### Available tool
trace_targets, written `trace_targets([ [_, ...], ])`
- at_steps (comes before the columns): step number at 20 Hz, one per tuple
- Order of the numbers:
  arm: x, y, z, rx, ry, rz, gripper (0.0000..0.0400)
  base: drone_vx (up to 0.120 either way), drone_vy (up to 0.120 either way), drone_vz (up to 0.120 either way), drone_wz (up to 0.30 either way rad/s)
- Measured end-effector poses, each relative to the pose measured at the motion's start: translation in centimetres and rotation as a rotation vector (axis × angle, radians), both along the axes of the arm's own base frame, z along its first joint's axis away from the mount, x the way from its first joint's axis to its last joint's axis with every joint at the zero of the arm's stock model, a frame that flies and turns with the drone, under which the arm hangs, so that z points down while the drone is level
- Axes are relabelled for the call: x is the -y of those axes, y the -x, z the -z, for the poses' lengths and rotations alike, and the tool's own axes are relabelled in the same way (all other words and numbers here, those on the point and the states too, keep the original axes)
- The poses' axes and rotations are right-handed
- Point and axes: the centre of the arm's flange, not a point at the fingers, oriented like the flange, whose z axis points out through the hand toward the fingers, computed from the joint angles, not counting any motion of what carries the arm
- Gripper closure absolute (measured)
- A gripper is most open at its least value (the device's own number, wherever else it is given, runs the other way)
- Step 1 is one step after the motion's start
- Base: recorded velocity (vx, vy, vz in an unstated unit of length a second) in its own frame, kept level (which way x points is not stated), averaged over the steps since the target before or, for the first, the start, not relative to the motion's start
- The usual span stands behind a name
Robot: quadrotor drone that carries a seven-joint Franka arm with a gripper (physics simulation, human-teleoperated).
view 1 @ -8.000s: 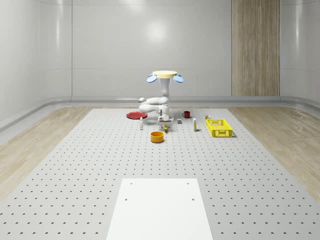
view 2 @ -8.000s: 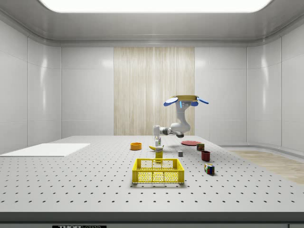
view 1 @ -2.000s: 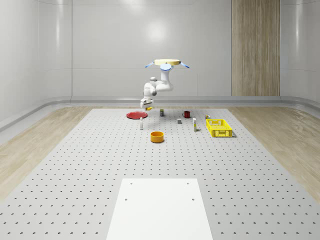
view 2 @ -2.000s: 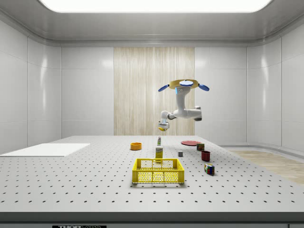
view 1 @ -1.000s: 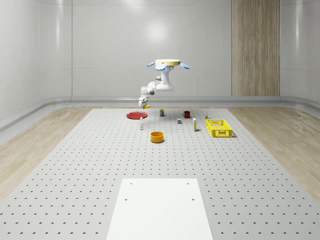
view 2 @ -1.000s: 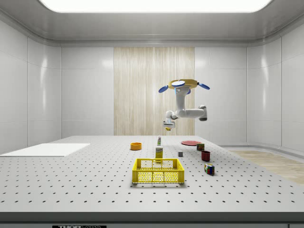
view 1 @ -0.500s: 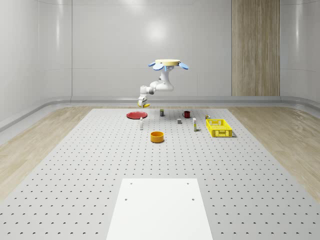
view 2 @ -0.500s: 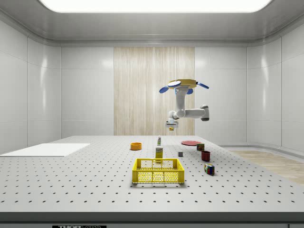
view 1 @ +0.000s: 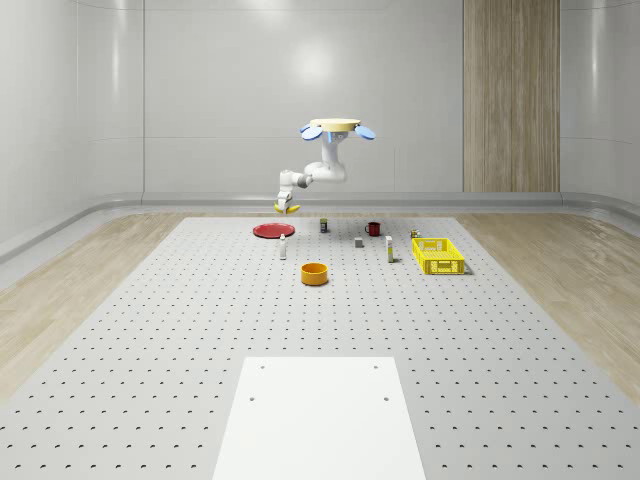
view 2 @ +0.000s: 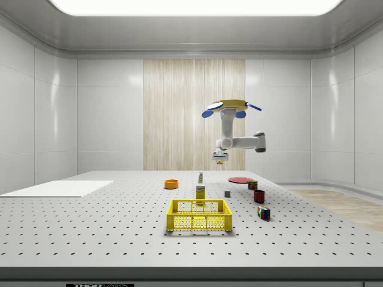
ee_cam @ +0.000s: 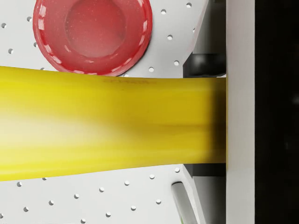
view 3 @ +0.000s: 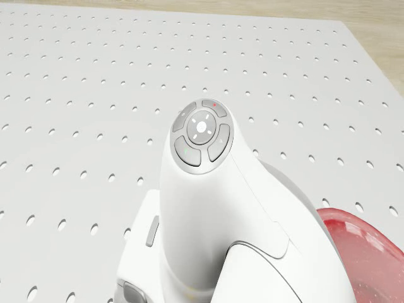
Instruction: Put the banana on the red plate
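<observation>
Drone (view 1: 335, 126) hovering (mid-air); arm bent sideways, tool (view 1: 286, 208) clamped, pointing down.

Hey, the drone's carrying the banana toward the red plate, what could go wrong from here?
1. The drone hovers high above the table, with the pincer holding the banana well above the red plate. Released from this height, the banana might bounce or roll off.
2. In the wrist view the plate lies off to one side of the banana, so a release now may miss it.

Overhead and side views share perhaps the table (view 1: 150, 330).
</observation>
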Motion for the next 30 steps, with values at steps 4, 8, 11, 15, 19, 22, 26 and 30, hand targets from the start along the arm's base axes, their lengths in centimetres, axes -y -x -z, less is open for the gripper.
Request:
trace_targets([
  [4,0.01,0.00,0.00,0.000,-0.001,0.120,0.0201,0.010,0.000,0.000,-0.300],
  [8,0.28,0.01,0.00,0.001,-0.002,0.215,0.0201,0.120,0.000,0.000,-0.050],
  [11,0.37,0.01,0.00,0.001,-0.002,0.252,0.0201,0.040,0.093,0.000,0.000],
  [15,0.43,0.01,0.00,0.002,-0.002,0.279,0.0201,0.000,0.090,0.000,0.000],
  [19,0.45,0.02,0.00,0.002,-0.003,0.292,0.0201,0.000,-0.050,0.000,0.000],
  [22,0.45,0.02,0.00,0.002,-0.003,0.297,0.0201,0.000,-0.120,0.000,0.000],
  [26,0.46,0.02,0.00,0.002,-0.003,0.301,0.0201,0.010,-0.120,0.000,0.000],
  [30,0.46,0.02,0.00,0.002,-0.003,0.303,0.0201,0.120,-0.120,0.000,0.000],
])
